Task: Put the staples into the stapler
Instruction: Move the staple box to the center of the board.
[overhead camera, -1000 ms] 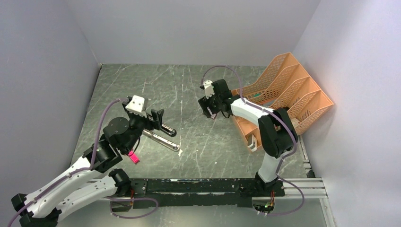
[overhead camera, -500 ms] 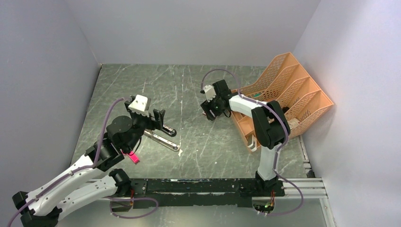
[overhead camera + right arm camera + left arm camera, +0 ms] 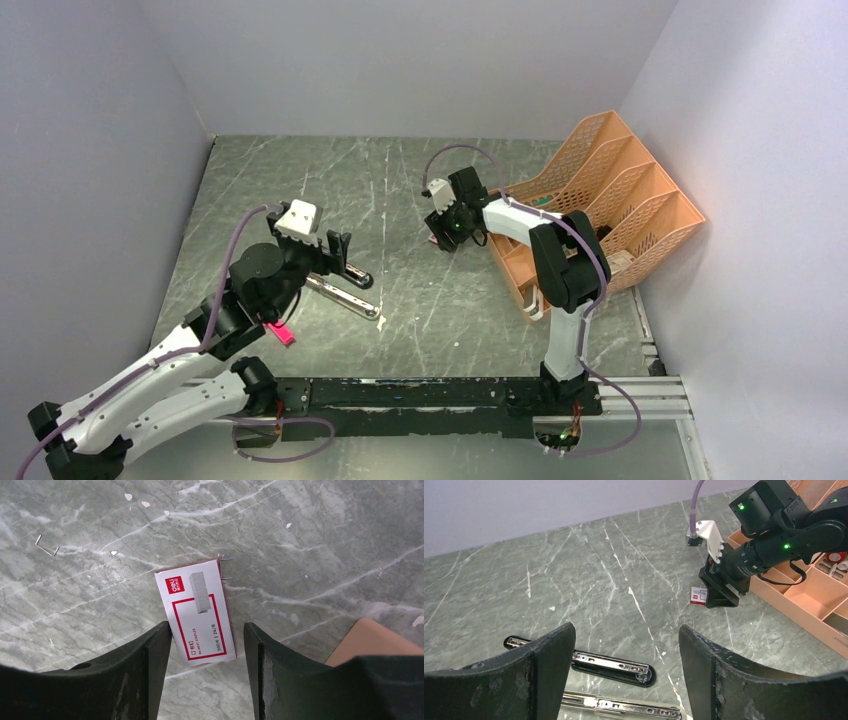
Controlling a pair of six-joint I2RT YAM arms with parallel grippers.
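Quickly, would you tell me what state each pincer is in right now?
Left pincer: open, empty.
Right pincer: open, straddling the staple box.

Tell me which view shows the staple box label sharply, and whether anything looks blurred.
Right wrist view: the staple box label is sharp and legible; the right claw looks dark and slightly soft. Left wrist view: the box is small, print unreadable; the left claw is dim, soft-edged.
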